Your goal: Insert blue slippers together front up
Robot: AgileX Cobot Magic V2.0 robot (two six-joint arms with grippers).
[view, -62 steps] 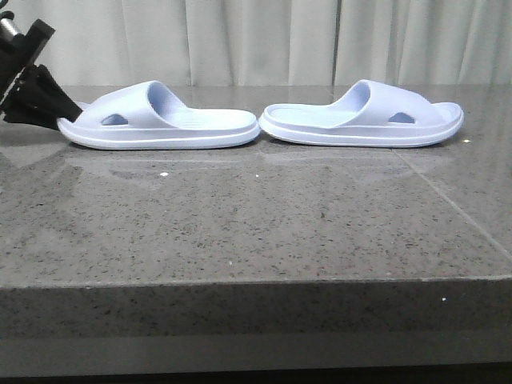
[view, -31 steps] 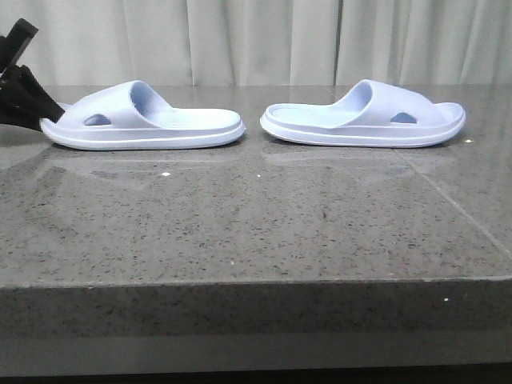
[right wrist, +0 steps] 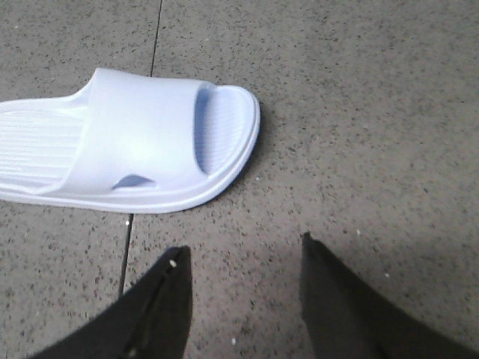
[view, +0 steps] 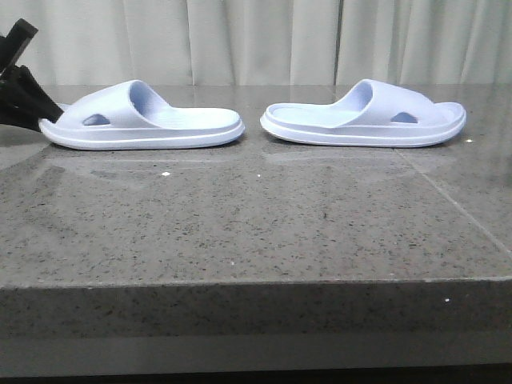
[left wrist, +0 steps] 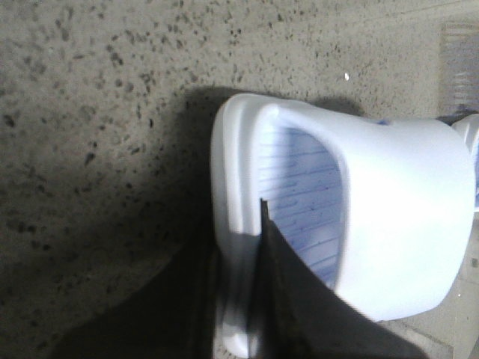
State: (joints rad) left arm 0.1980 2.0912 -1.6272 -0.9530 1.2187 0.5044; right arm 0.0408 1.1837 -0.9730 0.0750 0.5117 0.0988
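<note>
Two pale blue slippers lie sole-down on the table, heels toward each other. The left slipper (view: 144, 122) is held at its toe rim by my left gripper (view: 38, 110), at the far left edge of the front view. In the left wrist view my left gripper (left wrist: 238, 250) is shut on the toe rim of this slipper (left wrist: 397, 217), one finger inside the strap opening. The right slipper (view: 364, 118) lies free. My right gripper (right wrist: 243, 254) is open and empty, over bare table a little off the toe of the right slipper (right wrist: 142, 134). It is out of the front view.
The grey speckled stone table (view: 256, 232) has its front edge (view: 256, 282) near the camera. A tile seam (view: 448, 200) runs across its right part. A pale curtain (view: 264, 40) hangs behind the table.
My left gripper has pulled the left slipper to the left, so the gap between the two heels is wider. The right slipper has not moved.
</note>
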